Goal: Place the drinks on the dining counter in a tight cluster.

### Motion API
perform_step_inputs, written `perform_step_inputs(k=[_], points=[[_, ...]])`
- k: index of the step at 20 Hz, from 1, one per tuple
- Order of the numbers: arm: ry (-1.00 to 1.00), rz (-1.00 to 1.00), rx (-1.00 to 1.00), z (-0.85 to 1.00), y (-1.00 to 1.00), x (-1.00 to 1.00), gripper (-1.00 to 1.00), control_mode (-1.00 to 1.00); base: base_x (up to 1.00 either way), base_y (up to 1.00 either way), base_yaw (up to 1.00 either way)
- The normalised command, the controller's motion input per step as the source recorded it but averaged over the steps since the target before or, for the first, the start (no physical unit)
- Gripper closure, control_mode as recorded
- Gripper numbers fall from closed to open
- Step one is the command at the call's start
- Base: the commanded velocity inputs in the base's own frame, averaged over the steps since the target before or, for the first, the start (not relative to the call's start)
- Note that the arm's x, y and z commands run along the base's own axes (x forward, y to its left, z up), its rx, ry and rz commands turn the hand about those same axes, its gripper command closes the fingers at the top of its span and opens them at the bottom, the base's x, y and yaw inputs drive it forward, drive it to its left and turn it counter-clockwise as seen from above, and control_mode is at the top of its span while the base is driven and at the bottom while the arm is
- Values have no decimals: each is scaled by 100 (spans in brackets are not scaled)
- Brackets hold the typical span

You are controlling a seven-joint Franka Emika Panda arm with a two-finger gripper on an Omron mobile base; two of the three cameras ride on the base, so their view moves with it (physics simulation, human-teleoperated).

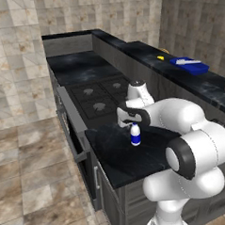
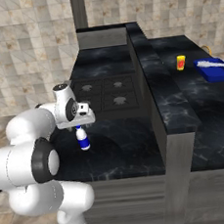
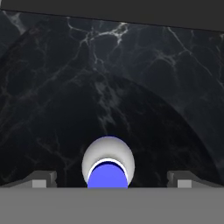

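One small white plastic bottle with blue label (image 1: 135, 135), upright, long axis vertical, cap up, on the black marble desk (image 1: 122, 156) beside the stove burners (image 1: 100, 97); end effector (image 3: 109, 180) directly above, fingers spread apart.

Small bottle (image 1: 135, 134) white with blue label and blue cap, standing on the black worktop (image 1: 122, 156), which has faint white marble veining. Dining counter (image 2: 181, 101) the same black with white veins, grey panelled side below. Stove burners (image 1: 98, 97) dark grey on black. Cup (image 2: 180, 62) near the dining counter's far edge yellow-orange with a red band. Tray (image 2: 212, 68) blue with something white on it. Wall tiles (image 1: 17, 63) mottled beige and grey; floor tiles (image 1: 33, 176) brown-beige stone pattern. Gripper (image 3: 109, 180) finger tips dark grey.
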Motion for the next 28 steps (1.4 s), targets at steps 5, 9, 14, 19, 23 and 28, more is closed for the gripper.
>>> perform_step_inputs(k=[5, 9, 14, 19, 23, 28], points=[[0, -1, 0, -9, 0, 15, -100, -100, 0, 0, 0], [0, 0, 0, -4, 0, 6, -100, -100, 0, 0, 0], [0, 0, 0, 0, 0, 0, -100, -100, 0, 0, 0], [0, 0, 0, 0, 0, 0, -100, -100, 0, 0, 0], [0, 0, 0, 0, 0, 0, -100, -100, 0, 0, 0], [0, 0, 0, 0, 0, 0, 100, -100, 0, 0, 0]])
